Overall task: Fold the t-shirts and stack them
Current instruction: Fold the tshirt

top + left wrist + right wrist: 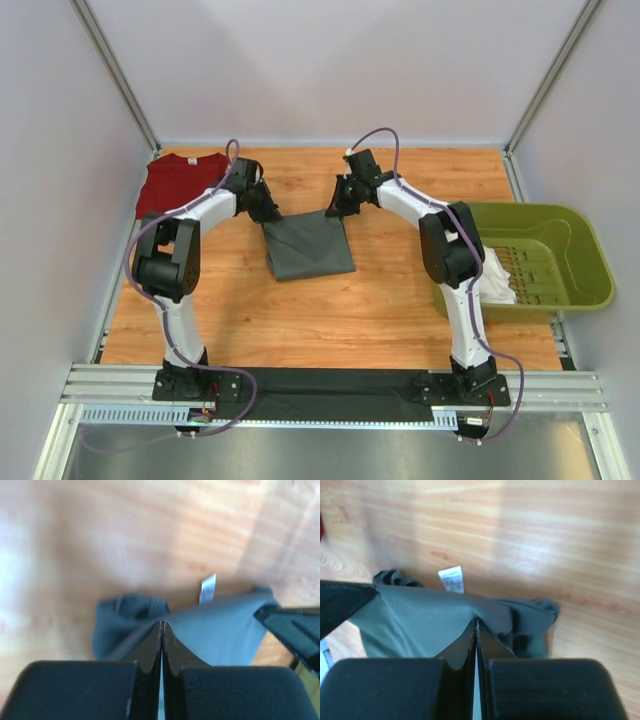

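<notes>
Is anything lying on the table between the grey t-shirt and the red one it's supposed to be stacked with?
No loose object shows there. The left tool and right tool both pinch the grey t-shirt; only the left arm crosses the table toward the red t-shirt.

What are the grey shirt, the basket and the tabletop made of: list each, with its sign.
Grey t-shirt: soft matte knit, likely cotton; it drapes and puckers where pinched. Basket: olive moulded plastic, slight sheen, slotted floor. Tabletop: wood or wood-look laminate, visible grain, faint gloss.
</notes>
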